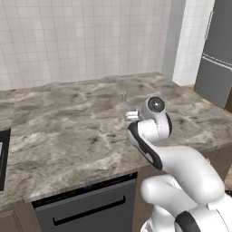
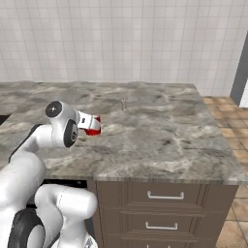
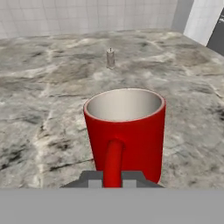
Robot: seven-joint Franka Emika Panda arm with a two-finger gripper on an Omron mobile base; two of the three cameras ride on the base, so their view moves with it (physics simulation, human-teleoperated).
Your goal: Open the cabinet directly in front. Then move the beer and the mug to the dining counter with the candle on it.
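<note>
A red mug (image 3: 124, 131) with a pale inside stands upright right in front of the hand, low over the dining counter (image 3: 39, 100). My gripper (image 3: 113, 180) is shut on the mug's handle, which runs down between the finger tips. From the right base the mug (image 2: 94, 126) shows just past the wrist, near the counter's front half. A small grey candle (image 3: 110, 58) stands further back on the veined stone, also seen from the bases as the candle (image 1: 123, 96) and candle (image 2: 123, 104). The cabinet and the beer are out of view.
A white tiled wall (image 1: 81, 41) backs the counter (image 1: 68, 131). A grey fridge (image 1: 217, 54) stands at the far right. Below the slab are a black appliance front (image 1: 86, 210) and brown drawers (image 2: 164, 196). A black cooktop edge (image 1: 2, 158) sits at the left.
</note>
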